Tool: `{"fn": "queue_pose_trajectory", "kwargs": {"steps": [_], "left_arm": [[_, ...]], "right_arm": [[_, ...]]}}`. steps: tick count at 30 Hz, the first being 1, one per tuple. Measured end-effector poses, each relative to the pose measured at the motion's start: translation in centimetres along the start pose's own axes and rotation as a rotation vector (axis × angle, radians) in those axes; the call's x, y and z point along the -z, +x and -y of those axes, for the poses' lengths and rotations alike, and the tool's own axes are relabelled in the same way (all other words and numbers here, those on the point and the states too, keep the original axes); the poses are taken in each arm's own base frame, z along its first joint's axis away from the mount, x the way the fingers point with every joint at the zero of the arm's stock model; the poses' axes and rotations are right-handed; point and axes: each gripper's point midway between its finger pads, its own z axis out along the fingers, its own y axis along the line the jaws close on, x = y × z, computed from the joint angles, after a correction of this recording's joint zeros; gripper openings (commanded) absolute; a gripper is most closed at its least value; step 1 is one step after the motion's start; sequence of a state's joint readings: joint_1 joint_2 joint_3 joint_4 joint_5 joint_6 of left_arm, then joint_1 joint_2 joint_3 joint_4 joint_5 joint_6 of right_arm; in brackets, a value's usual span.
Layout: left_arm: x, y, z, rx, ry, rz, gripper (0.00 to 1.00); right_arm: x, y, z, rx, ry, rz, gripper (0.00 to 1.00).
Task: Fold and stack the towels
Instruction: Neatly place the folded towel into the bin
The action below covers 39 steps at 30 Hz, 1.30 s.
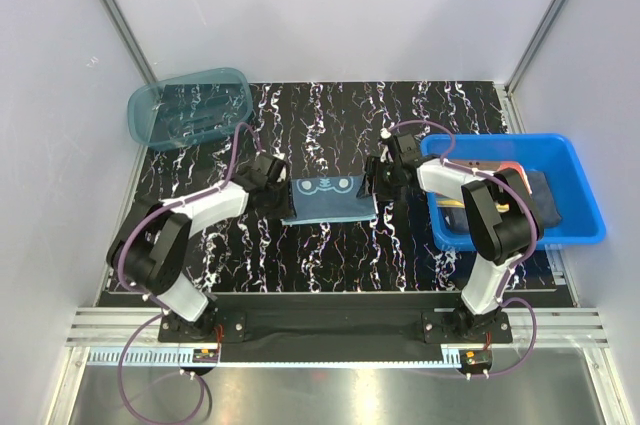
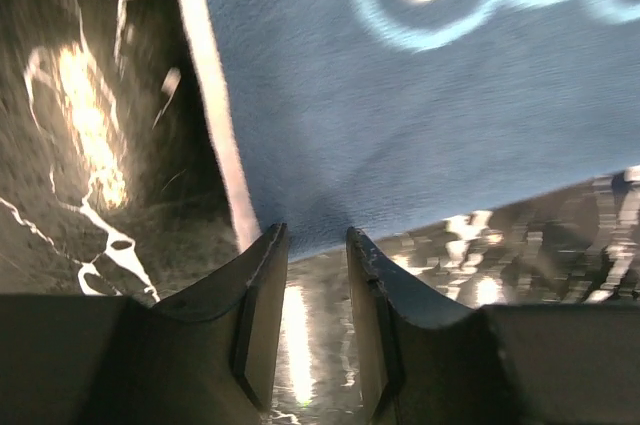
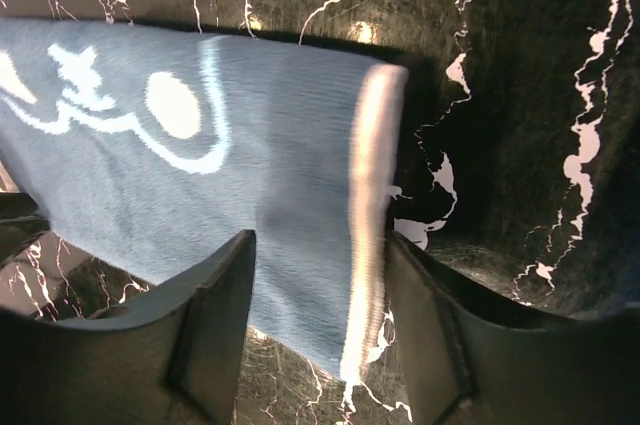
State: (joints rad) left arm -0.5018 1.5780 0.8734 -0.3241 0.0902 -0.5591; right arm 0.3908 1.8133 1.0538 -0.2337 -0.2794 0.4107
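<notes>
A grey-blue towel [image 1: 328, 198] with a pale face print lies flat on the black marbled table [image 1: 330, 255] between my grippers. My left gripper [image 1: 282, 193] is at its left edge. In the left wrist view the jaws [image 2: 315, 235] stand a little apart and empty, with the towel's [image 2: 430, 95] near corner just beyond the tips. My right gripper [image 1: 376, 185] is at its right edge. In the right wrist view it [image 3: 320, 240] is wide open, and the towel's [image 3: 200, 175] pale-hemmed corner lies between the fingers, ungripped.
A rigid blue bin [image 1: 585, 200] at the right holds more cloths, one dark [image 1: 548, 197] and one orange-red [image 1: 508, 167]. A teal mesh-sided basket [image 1: 190, 107] stands at the back left. White walls close in the table on three sides.
</notes>
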Motion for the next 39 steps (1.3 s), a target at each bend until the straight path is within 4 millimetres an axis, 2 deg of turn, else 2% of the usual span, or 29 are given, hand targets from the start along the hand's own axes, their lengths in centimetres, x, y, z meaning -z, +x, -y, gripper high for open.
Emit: {"fn": "queue_pose_trajectory", "kwargs": {"steps": [2,8,11,12,13,16,19,21,26,28,30,34,39], "left_arm": [[-0.4,0.8,-0.6,0.008,-0.019,-0.022,0.34],[-0.7,0.9,-0.6,0.027,-0.015,-0.013,0.34],[-0.7,0.9,-0.6,0.030,-0.023,-0.007,0.34],[-0.6,0.9,-0.6,0.029,-0.028,-0.006,0.34],[-0.5,1.0,-0.7,0.028,-0.034,-0.008,0.34],[0.2,1.4,-1.1,0.027,-0.055,-0.019,0.37],[1.9,1.0,-1.1,0.015,-0.079,-0.017,0.41],[4.0,-0.3,-0.8,-0.009,-0.099,0.008,0.43],[11.5,-7.9,1.7,-0.095,-0.119,0.232,0.47],[14.1,-9.5,2.2,-0.118,-0.117,0.305,0.48],[16.2,-10.2,2.1,-0.141,-0.125,0.354,0.48],[17.2,-9.8,0.7,-0.168,-0.168,0.360,0.49],[15.5,-8.8,-1.1,-0.187,-0.220,0.288,0.49]], "right_arm": [[-0.1,0.1,0.0,0.000,-0.006,0.004,0.56],[-0.3,0.5,-0.3,-0.008,-0.040,0.004,0.45],[-0.4,0.9,-0.5,-0.012,-0.065,0.000,0.37],[-0.5,1.0,-0.5,-0.014,-0.066,-0.001,0.33],[-0.5,1.2,-0.5,-0.016,-0.069,-0.003,0.20],[-0.5,1.9,-0.3,-0.025,-0.070,-0.017,0.01],[-0.1,2.3,-0.1,-0.023,-0.058,-0.032,0.00],[0.4,2.6,0.0,-0.017,-0.049,-0.040,0.00],[2.4,3.2,-0.1,-0.007,-0.028,-0.065,0.00],[3.5,3.5,0.0,0.002,-0.011,-0.074,0.00],[4.6,3.4,0.1,0.018,0.018,-0.078,0.00],[7.2,2.3,-0.1,0.074,0.064,-0.069,0.00],[11.3,-0.9,-0.7,0.159,0.112,-0.022,0.00]]}}
